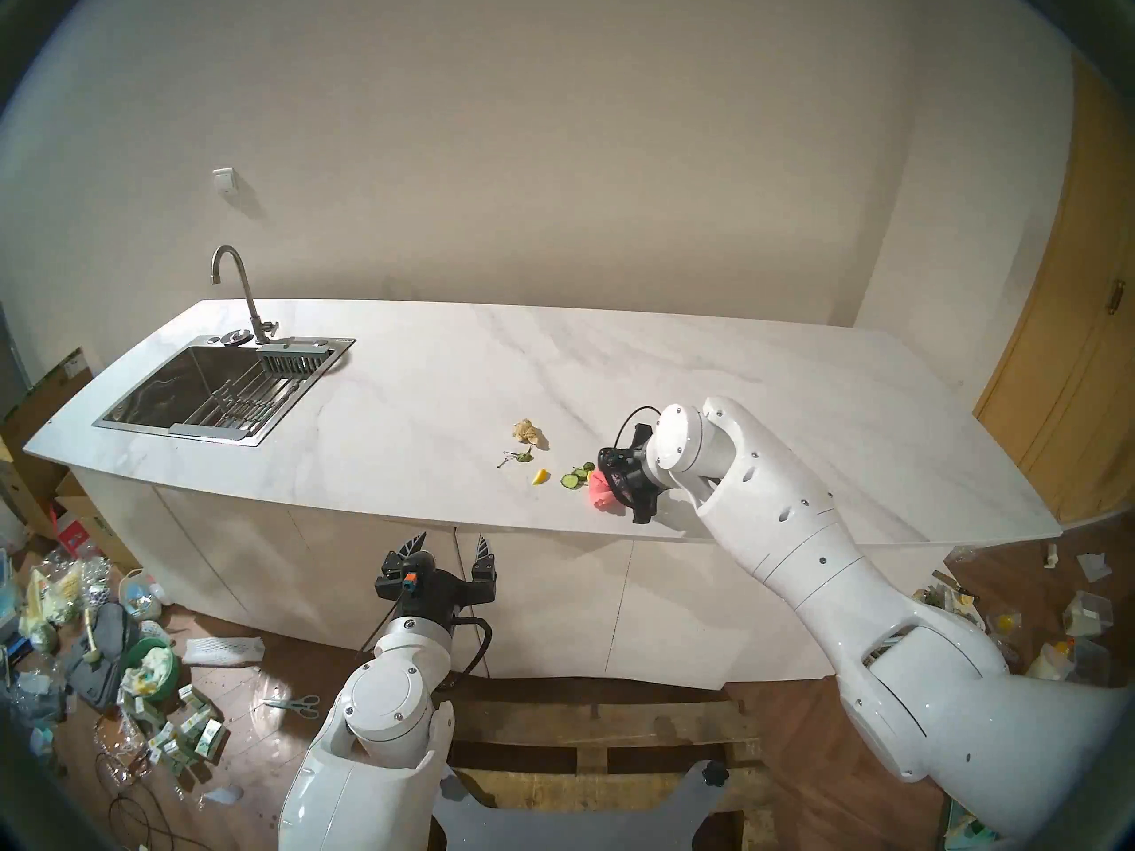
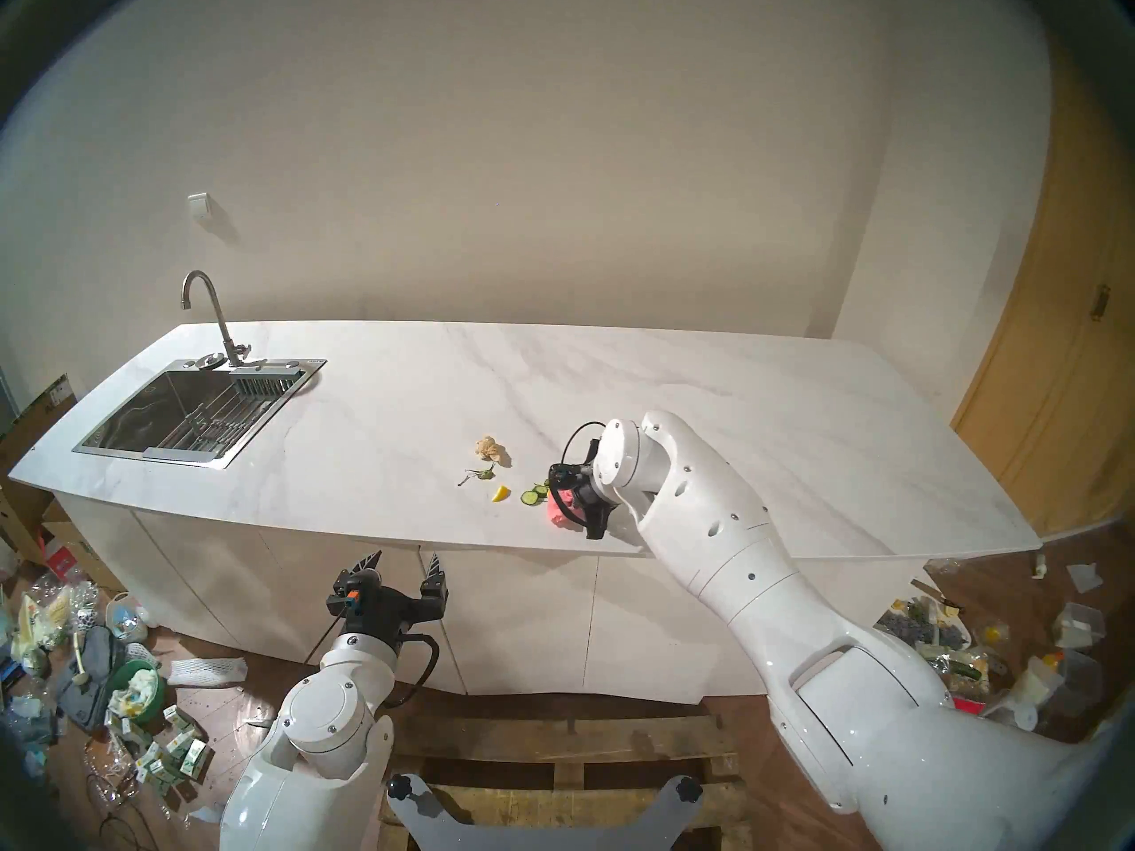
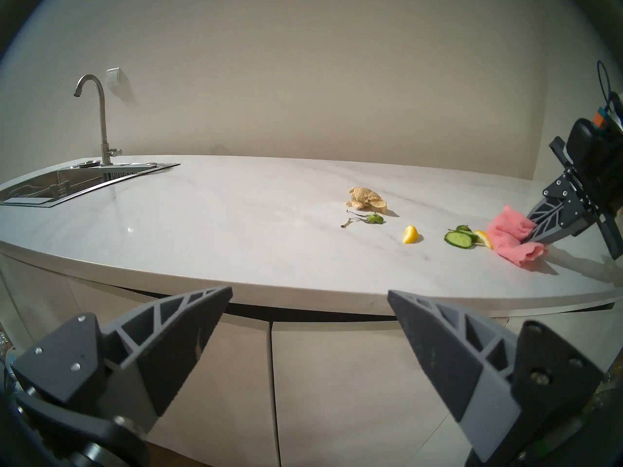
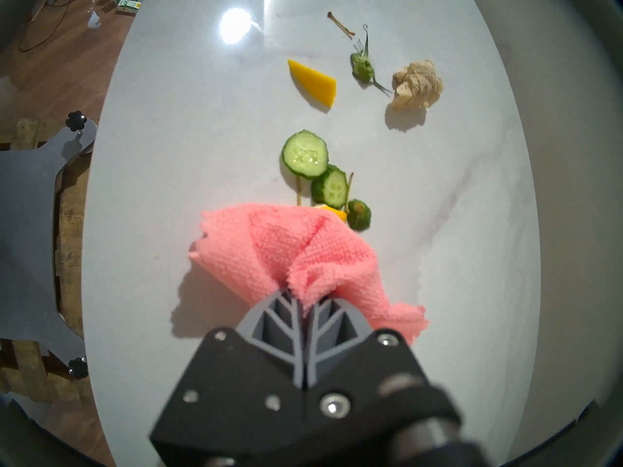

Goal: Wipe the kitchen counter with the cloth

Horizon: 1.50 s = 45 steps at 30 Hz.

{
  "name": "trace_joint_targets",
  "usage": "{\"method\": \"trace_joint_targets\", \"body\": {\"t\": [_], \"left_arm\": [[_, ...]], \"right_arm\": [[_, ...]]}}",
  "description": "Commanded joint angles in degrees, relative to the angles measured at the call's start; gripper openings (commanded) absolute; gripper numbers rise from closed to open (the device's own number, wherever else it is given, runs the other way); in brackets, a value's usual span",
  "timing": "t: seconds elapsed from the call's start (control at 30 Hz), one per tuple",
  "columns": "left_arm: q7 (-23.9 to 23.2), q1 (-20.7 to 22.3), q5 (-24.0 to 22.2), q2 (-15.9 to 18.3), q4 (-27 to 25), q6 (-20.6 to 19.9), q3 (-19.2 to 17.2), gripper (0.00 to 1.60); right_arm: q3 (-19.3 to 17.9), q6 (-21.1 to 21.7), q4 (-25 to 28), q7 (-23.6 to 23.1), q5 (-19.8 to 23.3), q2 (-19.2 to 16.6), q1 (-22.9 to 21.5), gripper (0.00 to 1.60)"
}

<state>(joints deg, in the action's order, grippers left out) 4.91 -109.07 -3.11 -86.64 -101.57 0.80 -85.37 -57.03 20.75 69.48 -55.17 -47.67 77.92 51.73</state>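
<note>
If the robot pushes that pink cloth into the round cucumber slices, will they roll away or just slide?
Probably slide. The cucumber slices lie flat on the kitchen counter, so they shouldn't roll. They look wet and the counter looks glossy, so they may skid easily. The cloth, pinched in the right gripper, droops in soft folds, so it may ride over a slice instead of shoving it.

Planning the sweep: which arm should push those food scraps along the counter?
Right. Its hand already grips the pink cloth beside the cucumber slices; the left hand is open just in front of the counter edge.
</note>
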Motion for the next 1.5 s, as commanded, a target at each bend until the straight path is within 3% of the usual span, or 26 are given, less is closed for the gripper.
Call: {"method": "trace_joint_targets", "body": {"t": [0.0, 0.1, 0.17, 0.2, 0.23, 0.27, 0.4, 0.7, 0.83, 0.93, 1.3, 1.33, 1.47], "left_arm": [[-0.1, 0.4, 0.0, 0.0, -1.5, 0.4, 0.1, 1.6], [-0.1, 0.4, 0.0, 0.0, -1.4, 0.4, 0.1, 1.6], [-0.1, 0.4, 0.0, 0.0, -1.4, 0.4, 0.1, 1.6], [-0.1, 0.4, 0.0, 0.0, -1.4, 0.4, 0.1, 1.6], [-0.1, 0.4, 0.0, 0.0, -1.4, 0.4, 0.1, 1.6], [-0.1, 0.4, 0.0, 0.0, -1.4, 0.4, 0.1, 1.6], [-0.1, 0.4, 0.0, 0.0, -1.4, 0.4, 0.1, 1.6], [-0.1, 0.3, 0.0, 0.0, -1.5, 0.4, 0.1, 1.6], [-0.1, 0.3, 0.0, 0.1, -1.6, 0.4, 0.1, 1.6], [-0.1, 0.3, -0.1, 0.1, -1.6, 0.4, 0.1, 1.6], [-0.1, 0.4, 0.0, 0.0, -1.4, 0.4, 0.1, 1.6], [0.0, 0.4, 0.0, 0.1, -1.4, 0.4, 0.2, 1.6], [0.0, 0.5, 0.0, 0.0, -1.3, 0.4, 0.2, 1.6]], "right_arm": [[2.4, 3.3, -2.5, 3.9, 0.4, 5.8, -2.3, 0.0], [3.9, 4.6, -5.7, 7.2, 1.0, 8.3, -3.9, 0.0], [4.9, 4.6, -5.7, 7.8, 1.5, 8.0, -4.4, 0.0], [3.3, 5.1, -9.7, 10.0, 0.2, 12.1, -5.2, 0.0], [3.3, 5.1, -9.7, 10.0, 0.2, 12.1, -5.2, 0.0], [5.8, 5.1, -8.9, 10.6, 2.0, 10.4, -5.9, 0.0], [6.6, 5.3, -12.0, 13.3, 2.6, 12.3, -7.4, 0.0], [4.2, 4.1, -22.0, 19.9, 3.2, 17.0, -11.3, 0.0], [3.2, 2.9, -22.1, 20.6, 3.9, 15.7, -11.5, 0.0], [2.8, 2.4, -15.9, 17.9, 4.2, 11.4, -9.8, 0.0], [-0.1, 3.0, -8.7, 11.0, 5.3, 3.4, -8.7, 0.0], [-0.7, 3.2, -5.3, 10.0, 5.4, 1.7, -7.7, 0.0], [-2.8, 2.9, -5.2, 9.1, 5.9, 0.1, -9.0, 0.0]]}}
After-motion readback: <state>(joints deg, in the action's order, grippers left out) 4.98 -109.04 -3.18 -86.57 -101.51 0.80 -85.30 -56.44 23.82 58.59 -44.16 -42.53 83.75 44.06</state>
